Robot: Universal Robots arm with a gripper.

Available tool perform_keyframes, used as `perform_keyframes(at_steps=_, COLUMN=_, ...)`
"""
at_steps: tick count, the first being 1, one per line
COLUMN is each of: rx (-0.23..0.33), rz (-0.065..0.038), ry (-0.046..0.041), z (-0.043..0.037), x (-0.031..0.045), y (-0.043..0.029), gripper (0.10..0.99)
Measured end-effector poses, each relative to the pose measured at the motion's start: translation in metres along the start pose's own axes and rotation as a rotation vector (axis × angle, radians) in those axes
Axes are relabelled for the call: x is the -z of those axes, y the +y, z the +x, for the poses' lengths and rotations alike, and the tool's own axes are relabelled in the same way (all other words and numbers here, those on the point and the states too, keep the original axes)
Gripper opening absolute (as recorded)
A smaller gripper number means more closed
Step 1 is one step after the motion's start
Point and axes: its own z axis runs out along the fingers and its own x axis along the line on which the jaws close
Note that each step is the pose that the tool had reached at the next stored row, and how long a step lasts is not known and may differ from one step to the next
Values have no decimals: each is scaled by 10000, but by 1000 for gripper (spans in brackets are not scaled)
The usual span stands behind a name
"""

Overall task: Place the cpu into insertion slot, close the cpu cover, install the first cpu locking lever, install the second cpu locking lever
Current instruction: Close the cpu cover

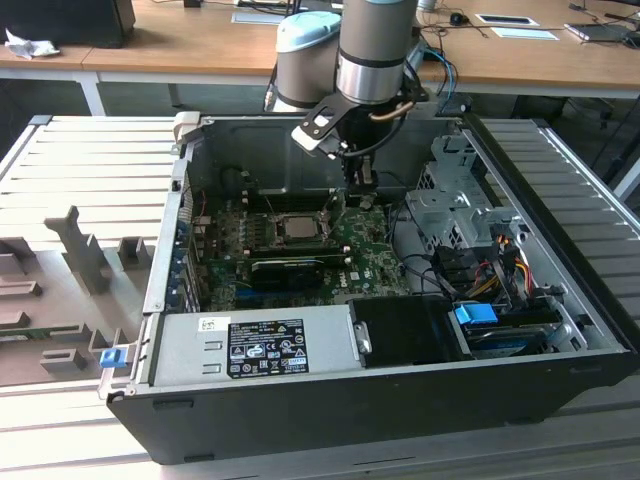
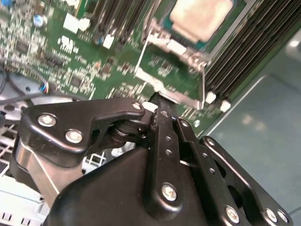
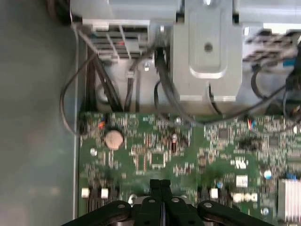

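The cpu [image 1: 296, 226] [image 2: 200, 18] lies flat in the insertion slot [image 1: 270, 232], its pale metal top uncovered. The cpu cover [image 2: 146, 78], a thin silvery frame, stands tilted up off the slot on the side toward my gripper, and green board shows through its window. My gripper [image 1: 358, 184] [image 2: 157, 100] [image 3: 160, 184] hangs low inside the case, at the exterior view's right of the slot. Its black fingers are shut together with the tips at the cover's raised free edge. I cannot tell whether they touch it.
The open black case has a silver power supply [image 1: 265, 345] at the front and a drive cage [image 1: 450, 200] with coloured cables [image 1: 490, 268] at the exterior view's right. Long black memory slots [image 2: 244, 42] flank the socket. A dark card [image 1: 295, 266] lies just in front of it.
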Motion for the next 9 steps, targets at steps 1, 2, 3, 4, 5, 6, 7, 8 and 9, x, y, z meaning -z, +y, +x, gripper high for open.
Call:
perform_keyframes(at_steps=1, rx=0, rz=0, ry=1, z=1, x=0, y=-26, gripper=106)
perform_keyframes(at_steps=2, rx=-1, rz=0, ry=1, z=1, x=1, y=-59, gripper=106)
perform_keyframes(at_steps=3, rx=2, rz=0, ry=2, z=1, x=1, y=-80, gripper=106)
perform_keyframes(at_steps=4, rx=2, rz=-1, ry=2, z=1, x=1, y=-91, gripper=106)
perform_keyframes(at_steps=5, rx=2, rz=0, ry=1, z=2, x=2, y=-103, gripper=106)
perform_keyframes(at_steps=6, rx=2, rz=0, ry=2, z=2, x=1, y=-115, gripper=106)
perform_keyframes(at_steps=7, rx=2, rz=0, ry=2, z=2, x=1, y=-132, gripper=106)
perform_keyframes(at_steps=8, rx=1, rz=0, ry=2, z=2, x=2, y=-151, gripper=106)
perform_keyframes(at_steps=9, rx=1, rz=1, ry=2, z=2, x=2, y=-159, gripper=106)
